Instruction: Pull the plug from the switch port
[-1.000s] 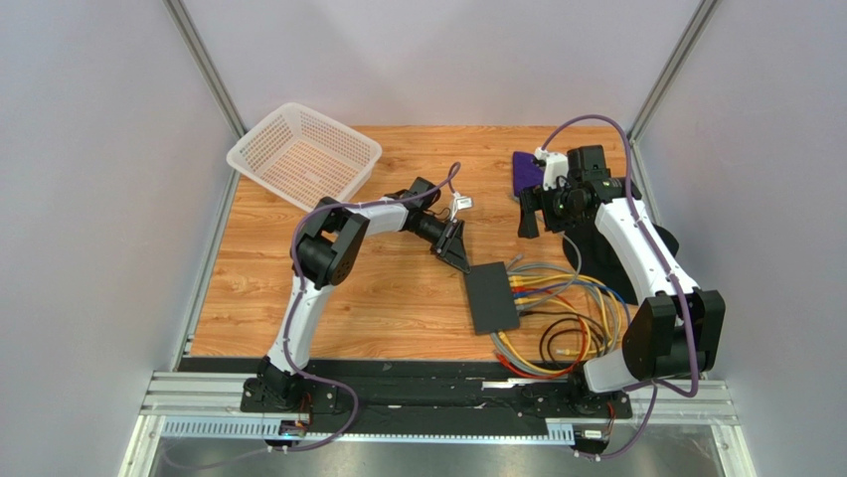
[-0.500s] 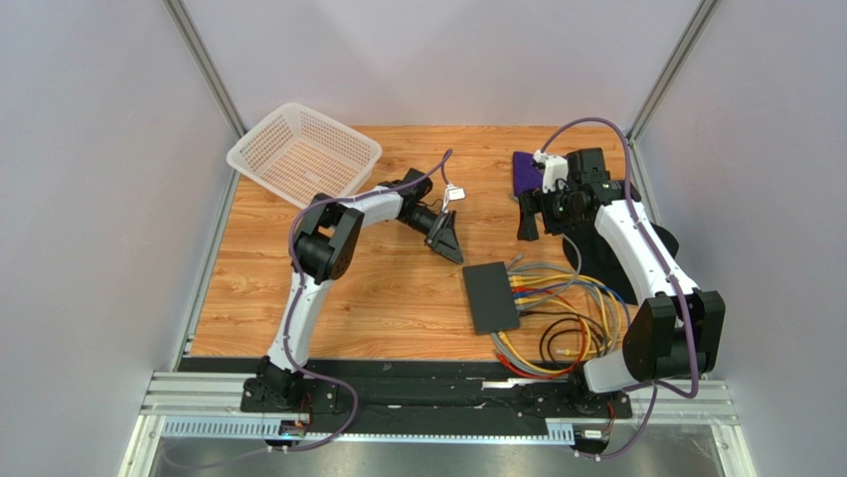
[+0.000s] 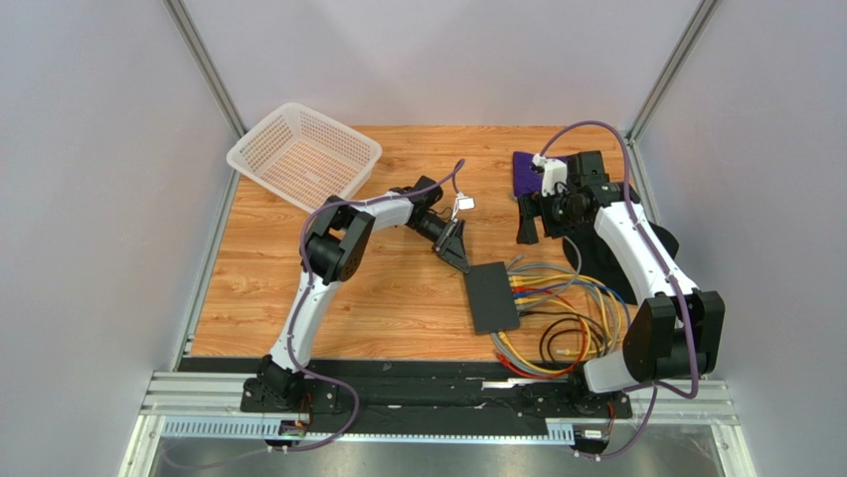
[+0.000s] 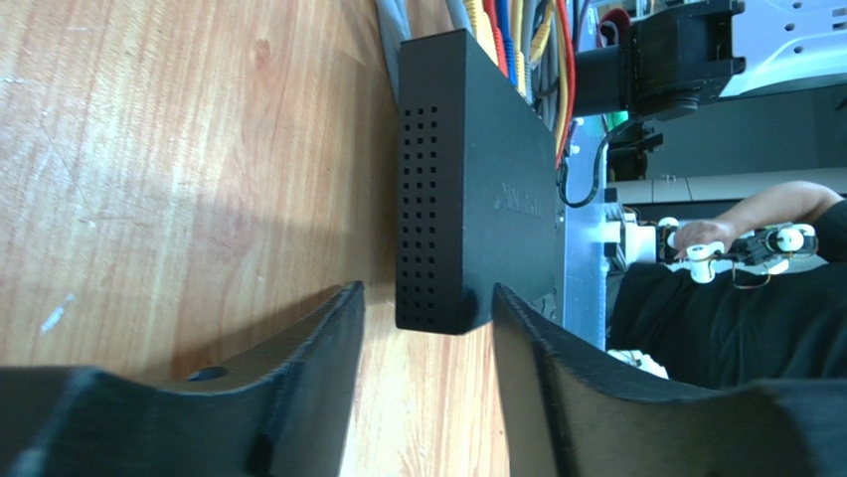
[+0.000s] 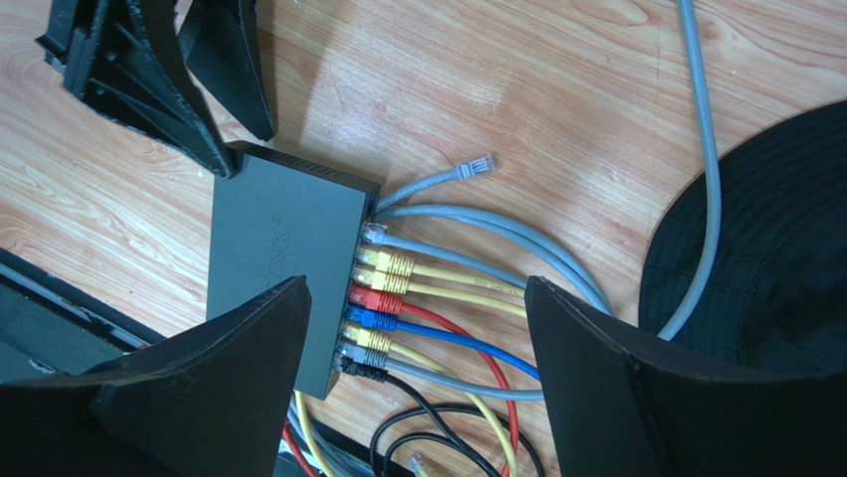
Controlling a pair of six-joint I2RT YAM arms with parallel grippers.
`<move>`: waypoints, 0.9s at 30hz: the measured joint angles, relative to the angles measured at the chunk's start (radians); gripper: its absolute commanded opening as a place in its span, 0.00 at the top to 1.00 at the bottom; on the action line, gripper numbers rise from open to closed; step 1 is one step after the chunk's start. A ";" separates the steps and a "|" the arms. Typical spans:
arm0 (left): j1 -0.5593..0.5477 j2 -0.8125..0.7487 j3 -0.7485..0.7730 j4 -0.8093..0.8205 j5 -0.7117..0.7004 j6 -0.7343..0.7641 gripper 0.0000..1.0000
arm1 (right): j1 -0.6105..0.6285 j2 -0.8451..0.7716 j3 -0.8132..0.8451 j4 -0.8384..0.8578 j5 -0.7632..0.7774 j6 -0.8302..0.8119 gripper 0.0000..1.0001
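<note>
The flat black switch (image 3: 492, 298) lies on the wooden table, with several coloured plugs (image 5: 383, 298) in the sockets on its right edge: grey, yellow, red, blue and black. My left gripper (image 3: 455, 253) is open at the switch's far left corner. In the left wrist view the switch's (image 4: 467, 179) near corner stands just beyond the tips of the open left gripper (image 4: 427, 333), not touched. My right gripper (image 3: 527, 219) is open and empty, high above the switch (image 5: 278, 248). In its view the right gripper (image 5: 416, 288) frames the plug row.
A loose grey plug (image 5: 477, 166) lies unplugged beside the switch. Cables (image 3: 567, 318) loop to the right and front. A black cap (image 5: 775, 248) lies to the right, a purple object (image 3: 522, 174) at the back, a white basket (image 3: 303, 154) at the back left.
My left gripper swung back and left away from the switch, then returned to its far left corner. The right arm barely moved.
</note>
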 measured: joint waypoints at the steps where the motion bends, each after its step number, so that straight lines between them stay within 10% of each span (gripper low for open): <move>1: -0.003 0.004 0.000 0.006 0.000 -0.006 0.55 | 0.000 0.000 0.000 0.000 -0.002 0.000 0.17; 8: -0.006 0.027 0.009 0.021 0.032 -0.053 1.00 | 0.000 0.000 0.000 -0.006 -0.006 -0.001 0.17; 16: 0.021 0.031 0.131 -0.180 0.079 0.059 1.00 | 0.000 0.023 0.019 -0.009 -0.005 -0.005 0.18; 20: 0.066 0.026 0.188 -0.342 0.092 0.198 0.47 | 0.000 0.068 0.067 -0.014 -0.005 -0.009 0.18; 27: 0.111 0.019 0.098 -0.531 0.081 0.412 0.20 | 0.000 0.101 0.111 -0.028 -0.005 -0.031 0.19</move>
